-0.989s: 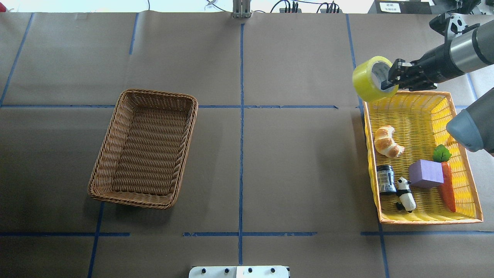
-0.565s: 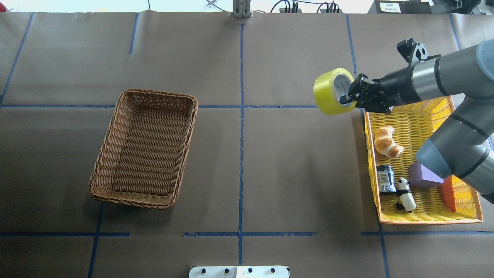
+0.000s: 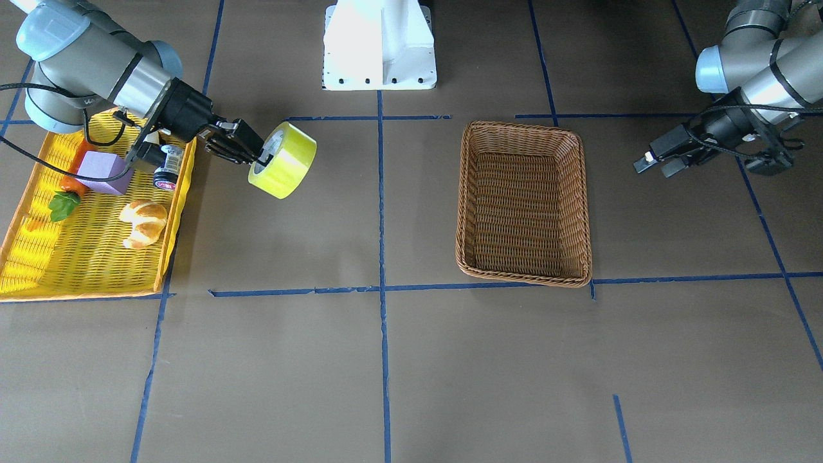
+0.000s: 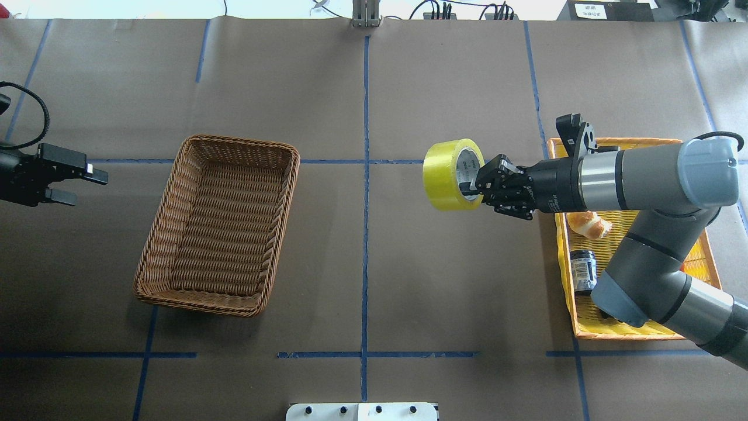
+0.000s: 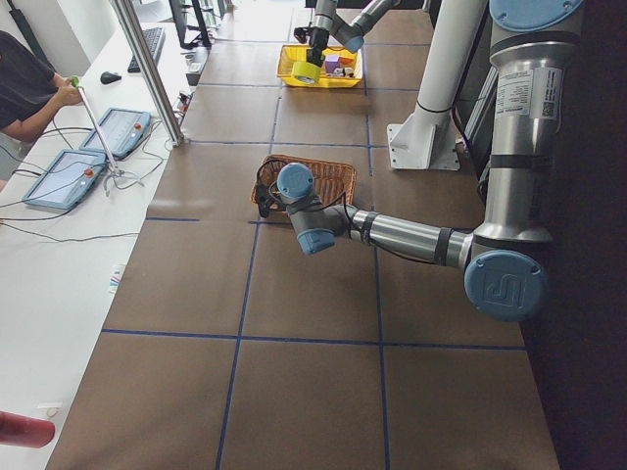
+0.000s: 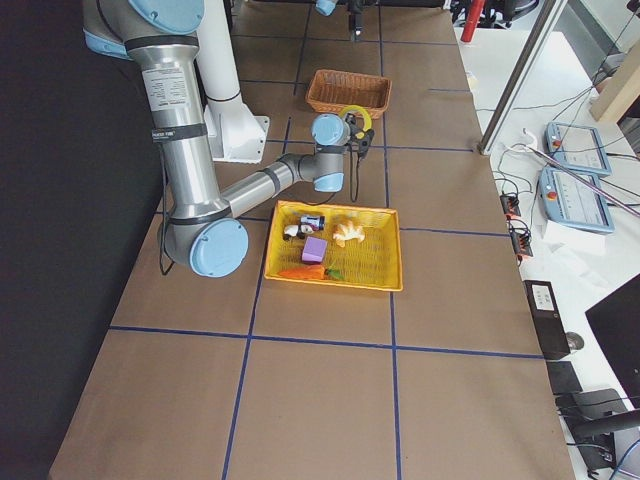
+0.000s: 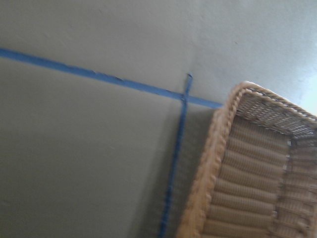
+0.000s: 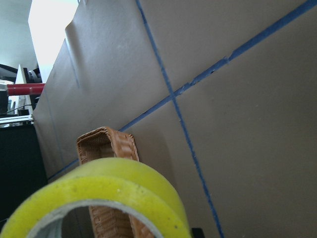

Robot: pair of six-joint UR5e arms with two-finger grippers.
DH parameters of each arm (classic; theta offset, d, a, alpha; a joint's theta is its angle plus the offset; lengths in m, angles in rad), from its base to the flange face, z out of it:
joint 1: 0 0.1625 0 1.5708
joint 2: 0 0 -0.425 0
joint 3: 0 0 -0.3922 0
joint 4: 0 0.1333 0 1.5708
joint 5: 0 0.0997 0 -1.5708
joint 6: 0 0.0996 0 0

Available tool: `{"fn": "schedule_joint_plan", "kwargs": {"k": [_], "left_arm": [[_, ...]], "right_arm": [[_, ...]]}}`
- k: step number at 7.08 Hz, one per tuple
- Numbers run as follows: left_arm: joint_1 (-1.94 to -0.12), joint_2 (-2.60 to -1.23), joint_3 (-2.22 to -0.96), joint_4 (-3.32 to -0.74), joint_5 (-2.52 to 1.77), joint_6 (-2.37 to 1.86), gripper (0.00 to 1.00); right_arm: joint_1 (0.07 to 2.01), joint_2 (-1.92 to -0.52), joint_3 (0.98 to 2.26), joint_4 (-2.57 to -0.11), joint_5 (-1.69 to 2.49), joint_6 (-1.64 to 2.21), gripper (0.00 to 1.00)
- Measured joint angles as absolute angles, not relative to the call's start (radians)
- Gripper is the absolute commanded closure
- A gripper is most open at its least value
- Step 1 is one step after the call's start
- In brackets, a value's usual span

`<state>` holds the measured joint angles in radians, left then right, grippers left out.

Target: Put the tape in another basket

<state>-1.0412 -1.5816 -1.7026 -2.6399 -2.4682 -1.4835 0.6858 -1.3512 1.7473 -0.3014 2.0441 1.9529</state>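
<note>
The yellow-green tape (image 4: pixel 445 182) hangs in the air over the table, left of the yellow basket and right of the centre line. My right gripper (image 4: pixel 474 187) is shut on the roll's wall, with one finger inside the white core. The tape also shows in the front view (image 3: pixel 287 162) and at the bottom of the right wrist view (image 8: pixel 99 198). The brown wicker basket (image 4: pixel 282 204) stands empty on the left half of the table, far from the tape. My left gripper (image 4: pixel 89 187) is open and empty, just left of the wicker basket, whose rim shows at the lower right of the left wrist view (image 7: pixel 210 168).
The yellow plastic basket (image 4: pixel 637 336) at the right holds a croissant (image 4: pixel 589 222), a small dark jar (image 4: pixel 582 270), a purple block (image 3: pixel 103 172) and a carrot (image 3: pixel 69 186). My right arm covers part of it. The robot base (image 3: pixel 380 45) stands at the table's near edge.
My right gripper has carried the tape leftward, from over the yellow basket's far corner out over the table. My left gripper has come into view at the left edge.
</note>
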Motion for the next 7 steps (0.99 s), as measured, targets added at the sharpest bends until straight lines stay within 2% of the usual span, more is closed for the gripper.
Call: {"fn": "schedule_joint_plan", "kwargs": {"k": [4,7], "left_arm": [[-0.990,-1.708,-1.712,-2.993,-2.431,-1.998,0.00],[-0.795,-1.741,-1.735,-3.277,-2.118,-2.267,0.00]], "right_arm": [[0.574,-1.353,1.739,0.053,1.923,2.058,0.98],[0.427,-1.349,1.732,0.223,1.730,2.061,0.97]]}}
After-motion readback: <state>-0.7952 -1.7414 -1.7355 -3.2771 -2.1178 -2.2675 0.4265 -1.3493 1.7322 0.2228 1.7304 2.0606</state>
